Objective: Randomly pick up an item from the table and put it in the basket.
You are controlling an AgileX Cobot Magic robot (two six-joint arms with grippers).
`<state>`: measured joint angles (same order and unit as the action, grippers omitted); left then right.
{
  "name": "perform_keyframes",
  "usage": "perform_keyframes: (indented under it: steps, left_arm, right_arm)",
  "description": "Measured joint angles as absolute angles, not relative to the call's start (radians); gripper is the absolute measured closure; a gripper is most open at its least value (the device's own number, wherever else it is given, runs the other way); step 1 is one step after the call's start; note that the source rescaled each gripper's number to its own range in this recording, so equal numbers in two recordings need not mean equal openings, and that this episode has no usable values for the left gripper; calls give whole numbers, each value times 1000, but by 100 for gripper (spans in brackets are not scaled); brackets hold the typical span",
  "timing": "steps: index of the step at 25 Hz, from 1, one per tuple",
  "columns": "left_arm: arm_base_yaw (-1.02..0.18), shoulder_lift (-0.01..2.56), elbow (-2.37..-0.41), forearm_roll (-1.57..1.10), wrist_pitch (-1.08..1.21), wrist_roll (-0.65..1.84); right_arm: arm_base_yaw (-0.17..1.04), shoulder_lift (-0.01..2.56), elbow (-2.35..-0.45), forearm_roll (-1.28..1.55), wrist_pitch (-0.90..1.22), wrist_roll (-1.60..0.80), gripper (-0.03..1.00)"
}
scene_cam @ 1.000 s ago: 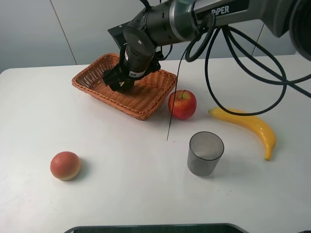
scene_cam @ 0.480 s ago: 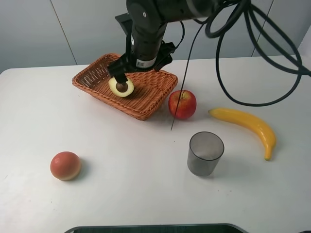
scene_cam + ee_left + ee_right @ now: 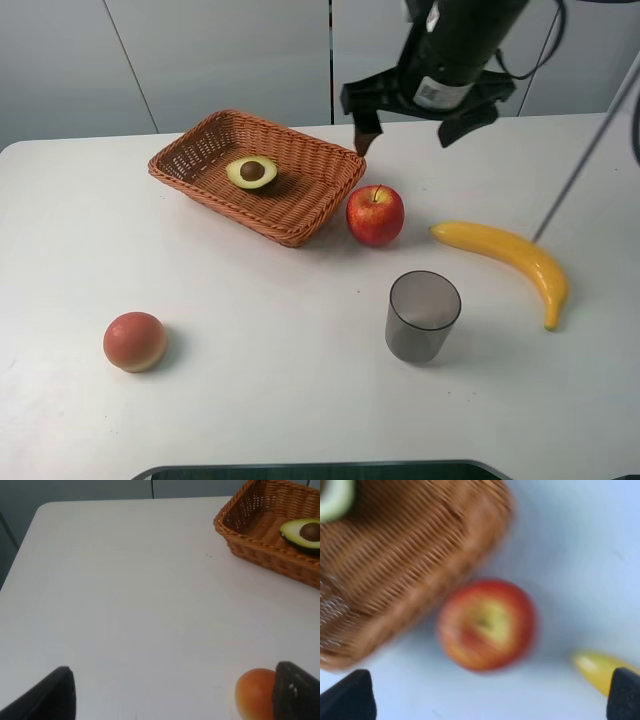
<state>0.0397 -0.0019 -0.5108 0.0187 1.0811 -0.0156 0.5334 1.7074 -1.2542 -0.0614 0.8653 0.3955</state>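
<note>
We see the right gripper (image 3: pixel 405 128) risen out of the basket (image 3: pixel 300 218) and swung off to hang above the far edge of the table (image 3: pixel 250 330), behind the red apple (image 3: pixel 375 214), jaws spread and empty. The halved avocado (image 3: pixel 252 172), hidden under it a second ago, now lies uncovered on the basket floor, pit up. The thin dark cable (image 3: pixel 580 170) that hung by the apple now slants toward the right edge.

A robotics lab is suggested by the bare white bench (image 3: pixel 260 400), plain grey wall panels (image 3: pixel 200 50) and cabled arm (image 3: pixel 460 45).
</note>
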Motion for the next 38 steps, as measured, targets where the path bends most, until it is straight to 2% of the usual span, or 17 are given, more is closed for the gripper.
perform_keyframes:
  steps: [7,11,20,28,38]
  left_arm:
    - [40,-2,-511,19,1081,-16]
    - [40,-2,-511,19,1081,-16]
    - [40,-2,-511,19,1081,-16]
    - [40,-2,-511,19,1081,-16]
    - [40,-2,-511,19,1081,-16]
  right_arm:
    - [335,1374,-966,-55,868,393,-1]
    - [271,1162,-861,-54,889,347,-1]
    - [267,767,-796,-42,1009,256,-1]
    - [267,559,-732,-102,1136,231,-1]
    - [267,289,-536,-157,1110,224,-1]
